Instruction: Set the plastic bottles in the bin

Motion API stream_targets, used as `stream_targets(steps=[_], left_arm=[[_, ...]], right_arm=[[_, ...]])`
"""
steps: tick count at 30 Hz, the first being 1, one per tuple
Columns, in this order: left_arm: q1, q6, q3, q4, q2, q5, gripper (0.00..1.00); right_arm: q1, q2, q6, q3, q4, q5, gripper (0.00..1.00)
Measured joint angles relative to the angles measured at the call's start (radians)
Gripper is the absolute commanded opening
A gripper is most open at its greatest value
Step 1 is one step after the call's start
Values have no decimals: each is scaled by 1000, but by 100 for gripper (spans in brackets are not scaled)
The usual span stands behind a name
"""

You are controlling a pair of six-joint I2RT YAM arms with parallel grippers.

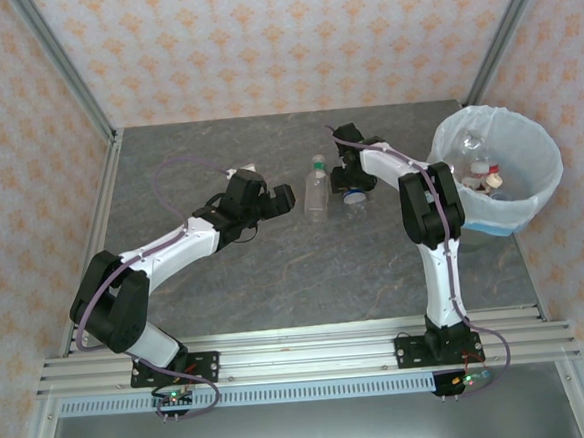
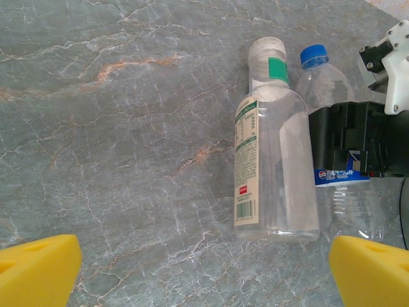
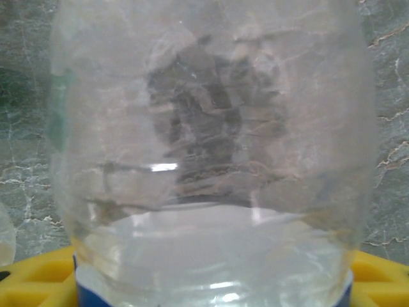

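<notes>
Two clear plastic bottles (image 1: 317, 189) lie side by side on the grey marbled counter (image 1: 226, 274): a white-capped bottle with a green-and-white label (image 2: 275, 173) and a blue-capped bottle with a blue label (image 2: 323, 80). The right claw (image 1: 348, 183) straddles the blue-capped bottle; whether it squeezes, I cannot tell. The left claw (image 1: 268, 196) hovers nearby, spread wide. More bottles (image 1: 484, 175) sit inside the round light-blue bin lined with white plastic (image 1: 544, 166), far right.

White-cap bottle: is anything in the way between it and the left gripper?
No. Only bare table lies between the open left gripper and the white-cap bottle. The blue-cap bottle lies beside it, not in front.
</notes>
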Motion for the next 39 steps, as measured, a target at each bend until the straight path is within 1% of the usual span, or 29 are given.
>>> stream_targets(steps=[4, 15, 20, 39], left_arm=[[0, 0, 0, -4, 0, 0, 100], [0, 0, 0, -6, 0, 13, 100], [0, -8, 3, -6, 7, 23, 100], [0, -17, 28, 6, 20, 88, 100]], right_arm=[[0, -16, -2, -25, 16, 0, 62], [-1, -126, -7, -182, 36, 37, 55], [-1, -190, -8, -253, 69, 40, 51], [-1, -433, -16, -436, 179, 40, 44]])
